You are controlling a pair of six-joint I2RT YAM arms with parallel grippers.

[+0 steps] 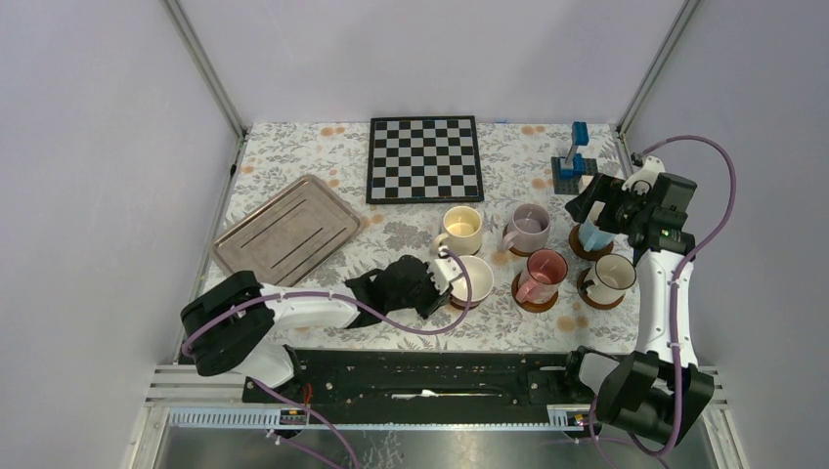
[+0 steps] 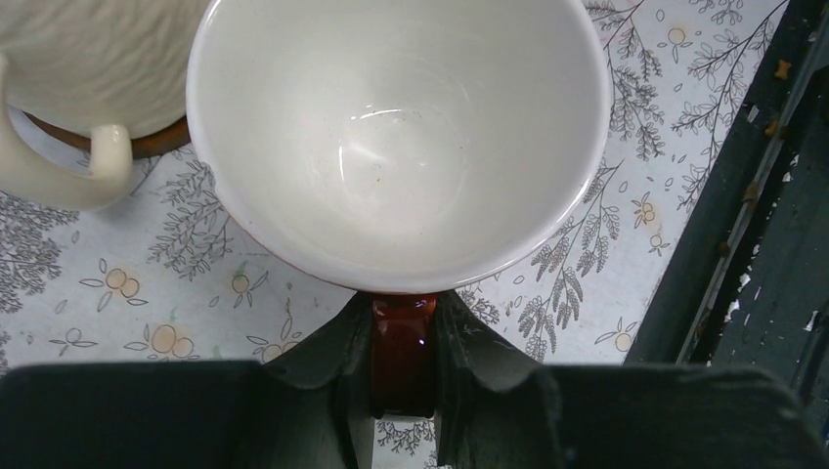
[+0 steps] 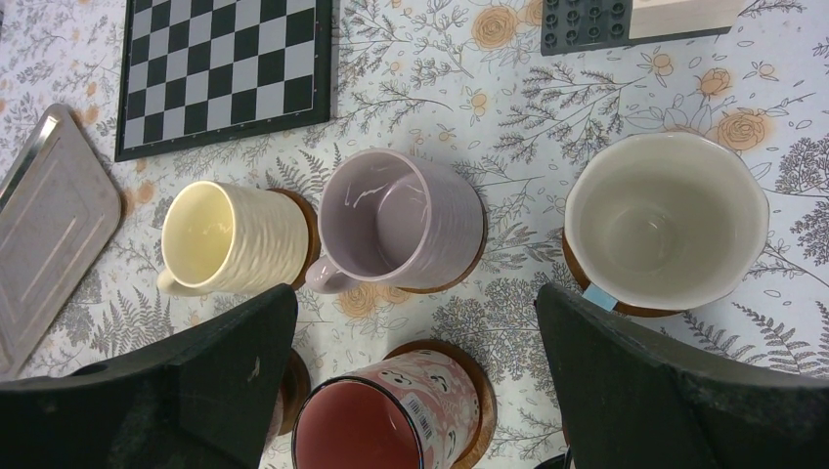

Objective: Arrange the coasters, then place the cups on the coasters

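Observation:
My left gripper [image 1: 437,279] [image 2: 403,363] is shut on the dark red handle of the dark red cup [image 1: 473,278] [image 2: 399,137], whose cream inside fills the left wrist view. A brown coaster [image 1: 461,305] edge shows under it. Behind it the cream-yellow cup [image 1: 460,231] [image 3: 230,239] and the lilac cup [image 1: 528,230] [image 3: 396,220] stand on coasters. The pink cup [image 1: 541,276] [image 3: 381,415] and the white dark-rimmed cup [image 1: 611,277] also sit on coasters. My right gripper [image 1: 596,217] [image 3: 415,303] hangs open above the table, over the light blue cup [image 1: 592,238] [image 3: 665,220], holding nothing.
A chessboard [image 1: 424,158] lies at the back centre and a metal tray [image 1: 286,231] at the left. A blue block stand [image 1: 572,161] is at the back right. The black base rail [image 2: 763,244] runs along the near edge.

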